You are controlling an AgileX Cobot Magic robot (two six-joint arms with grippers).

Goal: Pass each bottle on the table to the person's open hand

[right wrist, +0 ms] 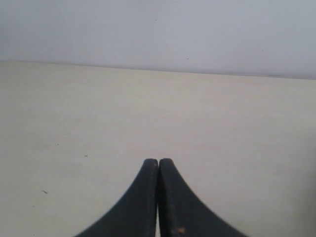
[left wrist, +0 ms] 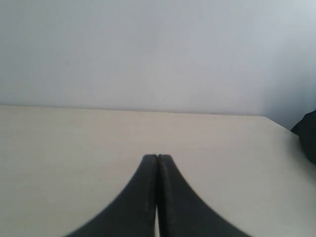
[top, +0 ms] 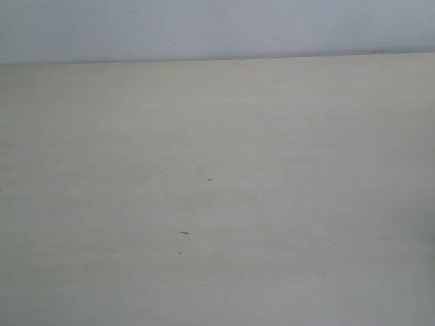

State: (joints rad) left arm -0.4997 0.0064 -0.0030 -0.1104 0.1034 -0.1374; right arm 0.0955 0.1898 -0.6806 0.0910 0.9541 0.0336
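The left gripper, black curved fingers clenched tip to tip, hangs well above the wide, pale beige wood-grain table. The right gripper is likewise clamped shut above the same table, which stretches away ahead of it.

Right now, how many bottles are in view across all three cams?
0. The exterior view shows the table bearing only a few dark specks; the wrist views show the left gripper and right gripper, both shut, over it, no bottle. Some may sit outside the frames.
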